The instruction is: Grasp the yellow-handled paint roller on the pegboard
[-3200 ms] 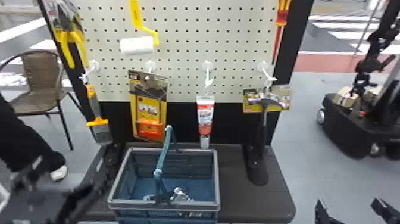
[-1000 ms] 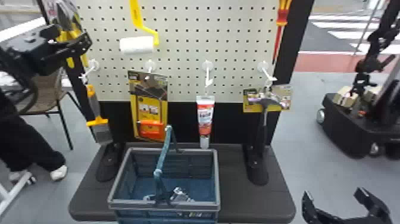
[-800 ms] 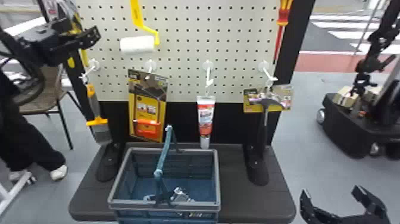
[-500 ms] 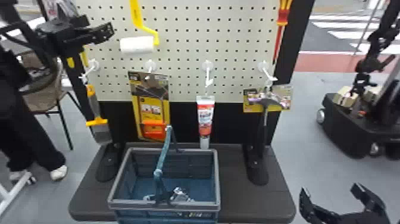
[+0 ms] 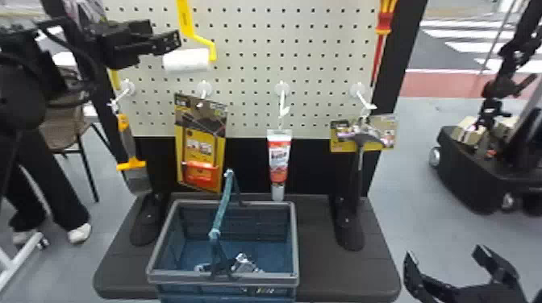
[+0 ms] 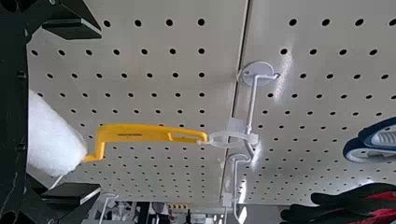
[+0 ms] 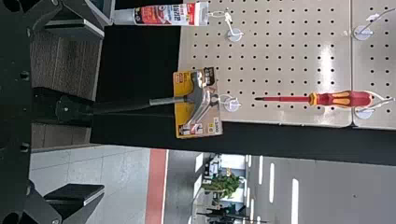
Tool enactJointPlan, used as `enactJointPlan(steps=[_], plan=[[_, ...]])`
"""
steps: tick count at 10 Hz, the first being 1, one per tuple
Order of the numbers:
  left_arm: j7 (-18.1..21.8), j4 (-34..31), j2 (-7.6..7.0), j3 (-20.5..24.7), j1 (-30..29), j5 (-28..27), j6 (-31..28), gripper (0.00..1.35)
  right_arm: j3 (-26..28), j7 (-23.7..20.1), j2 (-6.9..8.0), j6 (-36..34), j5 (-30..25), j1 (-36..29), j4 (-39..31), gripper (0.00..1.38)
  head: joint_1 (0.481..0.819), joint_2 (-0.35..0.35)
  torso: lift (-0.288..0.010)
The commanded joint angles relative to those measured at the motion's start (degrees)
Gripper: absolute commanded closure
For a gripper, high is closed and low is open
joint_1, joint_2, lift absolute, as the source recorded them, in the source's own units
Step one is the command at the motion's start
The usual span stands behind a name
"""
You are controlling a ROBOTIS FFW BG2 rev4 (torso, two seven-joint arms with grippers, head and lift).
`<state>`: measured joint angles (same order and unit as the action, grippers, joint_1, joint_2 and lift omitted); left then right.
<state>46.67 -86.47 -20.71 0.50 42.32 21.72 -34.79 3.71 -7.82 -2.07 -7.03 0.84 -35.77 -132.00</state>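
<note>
The head camera looked forward and down at the pegboard and table. The left wrist camera faced the paint roller from close by; the right one, farther off, shared the hammer with the head view.

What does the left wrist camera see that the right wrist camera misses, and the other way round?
Left wrist view: the yellow-handled paint roller, hanging by its handle end. Right wrist view: a hammer, a red-and-yellow screwdriver and a tube, all hanging. Both share the pegboard.
</note>
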Motion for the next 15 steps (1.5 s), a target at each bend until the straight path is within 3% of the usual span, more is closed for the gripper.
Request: enactJointPlan(steps=[1, 6, 7, 8, 9, 10, 11, 12, 13, 14, 15], plan=[[0.0, 0.47, -0.03, -1.73, 2.56, -0.98, -0.02, 0.14, -0.02, -0.09, -0.12, 0.0, -0.05, 0.17, 0.02, 0.14, 0.549, 0.0, -0.1], [2.46, 8.34, 1.29, -4.54, 6.62, 1.84, 2.62, 0.15, -0.72, -0.09, -0.74, 0.0, -0.05, 1.53, 0.58, 0.14, 0.549, 0.0, -0.1], [3.51, 10.17, 1.46, -5.51, 7.97, 1.57, 3.06, 0.24, -0.72, -0.09, -0.83, 0.0, -0.14, 1.53, 0.58, 0.14, 0.549, 0.0, -0.1], [4.83, 12.0, 1.81, -6.3, 9.2, 1.31, 3.68, 0.44, -0.81, -0.09, -0.83, 0.0, -0.14, 1.53, 0.58, 0.14, 0.549, 0.0, -0.1], [5.97, 13.83, 2.08, -6.83, 10.31, 1.49, 4.47, 0.55, -0.81, -0.09, -0.92, 0.0, -0.14, 1.65, 0.58, 0.14, 0.549, 0.0, -0.1], [6.76, 14.39, 2.34, -7.53, 11.05, 1.4, 4.82, 0.56, -0.81, -0.09, -0.92, 0.0, -0.22, 1.77, 0.72, 0.14, 0.549, 0.0, -0.1], [7.12, 14.53, 2.6, -8.14, 11.66, 1.22, 4.82, 0.8, -0.81, -0.09, -0.92, 0.0, -0.22, 1.77, 0.72, 0.14, 0.549, 0.0, -0.1], [7.12, 14.53, 2.69, -8.32, 11.91, 1.13, 4.64, 0.93, -0.81, -0.09, -1.0, 0.0, -0.22, 1.77, 0.86, 0.14, 0.549, 0.0, -0.1], [7.2, 14.67, 2.69, -8.41, 12.03, 0.87, 4.73, 0.96, -0.81, -0.09, -1.0, 0.0, -0.22, 1.77, 0.86, 0.14, 0.549, 0.0, -0.1], [7.2, 14.67, 2.6, -8.41, 12.03, 0.69, 4.73, 1.17, -0.81, -0.09, -1.0, 0.0, -0.31, 1.77, 0.86, 0.14, 0.549, 0.0, -0.1], [7.2, 14.81, 2.6, -8.41, 12.03, 0.43, 4.73, 1.21, -0.81, -0.09, -1.0, 0.0, -0.31, 1.65, 0.86, 0.14, 0.549, 0.0, -0.1]])
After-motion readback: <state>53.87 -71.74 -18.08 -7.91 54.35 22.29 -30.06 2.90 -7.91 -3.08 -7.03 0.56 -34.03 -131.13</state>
